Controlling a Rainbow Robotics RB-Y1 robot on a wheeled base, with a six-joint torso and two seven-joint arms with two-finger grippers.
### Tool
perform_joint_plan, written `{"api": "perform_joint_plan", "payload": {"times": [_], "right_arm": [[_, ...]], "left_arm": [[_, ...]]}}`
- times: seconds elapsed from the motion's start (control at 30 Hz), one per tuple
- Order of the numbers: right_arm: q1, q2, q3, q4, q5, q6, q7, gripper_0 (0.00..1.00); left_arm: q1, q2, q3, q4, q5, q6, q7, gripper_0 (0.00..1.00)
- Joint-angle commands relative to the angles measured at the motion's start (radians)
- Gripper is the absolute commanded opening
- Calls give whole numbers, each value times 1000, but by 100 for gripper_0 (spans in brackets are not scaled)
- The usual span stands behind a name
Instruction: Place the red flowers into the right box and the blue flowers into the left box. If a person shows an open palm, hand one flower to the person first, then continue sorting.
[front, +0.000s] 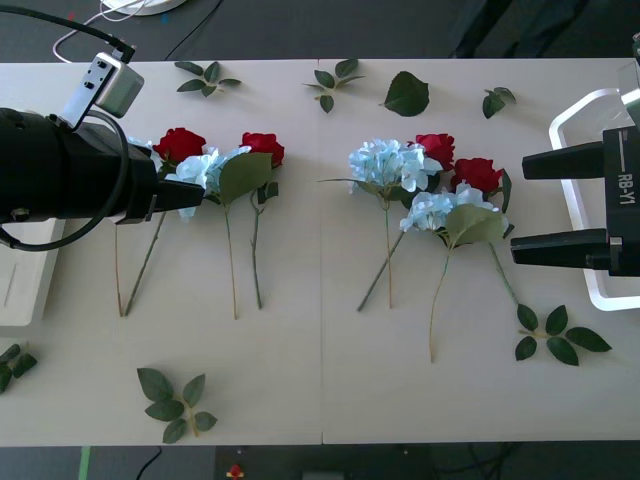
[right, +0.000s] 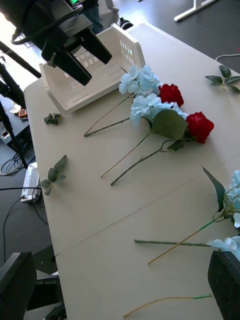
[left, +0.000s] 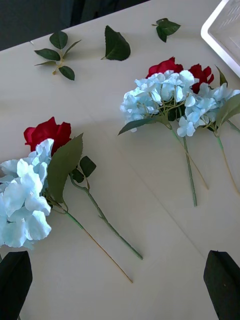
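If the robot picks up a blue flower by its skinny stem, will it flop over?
Probably a bit. The blue flower has a wide puffy head on a long thin stem, so the head end would likely droop. It looks light, so it should lift easily. Its leaf overlaps the red flower beside it, so that one might get nudged.

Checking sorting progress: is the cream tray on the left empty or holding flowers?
Empty as far as shown: the cream tray has a bare floor in the right wrist view, with every flower lying on the table.
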Motion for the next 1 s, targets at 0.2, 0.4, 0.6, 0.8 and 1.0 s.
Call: {"api": "perform_joint_plan", "payload": {"times": [0.2, 0.4, 0.6, 0.8, 1.0], "right_arm": [[45, 9, 4, -23, 23, 12, -2, 100], [45, 9, -9, -52, 118, 12, -208, 100], [46, 9, -7, -108, 304, 72, -643, 100], [46, 9, -6, -115, 476, 161, -913, 100], [46, 8, 34, -92, 632, 214, -1038, 100]], "left_arm": [[90, -56, -38, 36, -27, -104, -101, 100], [-16, -13, -16, 72, -17, 46, -101, 100], [-149, 35, -16, 164, -5, 192, -105, 100], [-162, 79, -18, 283, 4, 212, -99, 100], [-263, 111, -157, 469, 124, 215, -76, 100]]}}
